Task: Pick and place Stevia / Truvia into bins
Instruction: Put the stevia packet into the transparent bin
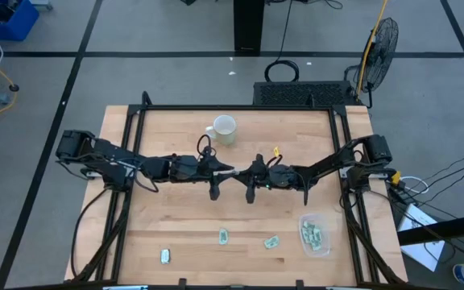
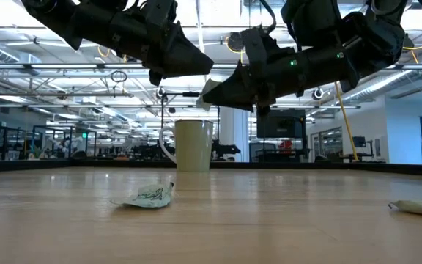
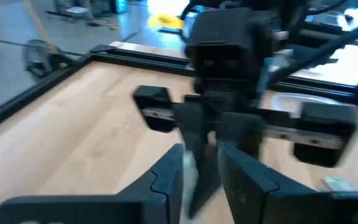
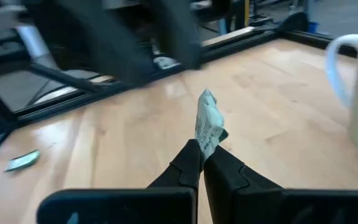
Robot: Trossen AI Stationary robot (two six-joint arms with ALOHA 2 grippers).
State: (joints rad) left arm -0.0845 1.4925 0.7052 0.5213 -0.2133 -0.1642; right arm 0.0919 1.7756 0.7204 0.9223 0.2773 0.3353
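Note:
Both grippers meet tip to tip in the air over the table's middle. My right gripper (image 4: 202,152) (image 1: 243,171) is shut on one pale green and white packet (image 4: 207,126). My left gripper (image 3: 201,165) (image 1: 231,171) is open, one finger on each side of the right gripper's fingertips and the packet (image 3: 189,175). In the low view the packet (image 2: 209,91) shows pale between the two gripper heads. Three more packets lie flat on the table near its near edge (image 1: 165,256) (image 1: 224,236) (image 1: 271,242). The clear bin (image 1: 315,234) stands at the near right with several packets in it. My right gripper pinches the packet by its lower end (image 4: 205,144) between the two fingertips, and the rest of the packet stands out beyond the fingers. The packet is lifted clear of the table. My left gripper: the packet sits close beside one finger (image 3: 169,171), but I cannot tell whether it touches.
A white mug (image 1: 223,129) (image 2: 193,144) stands toward the far edge, behind the grippers. A black frame (image 1: 232,108) runs along the table's sides. Bare wood lies under the grippers and between them and the loose packets.

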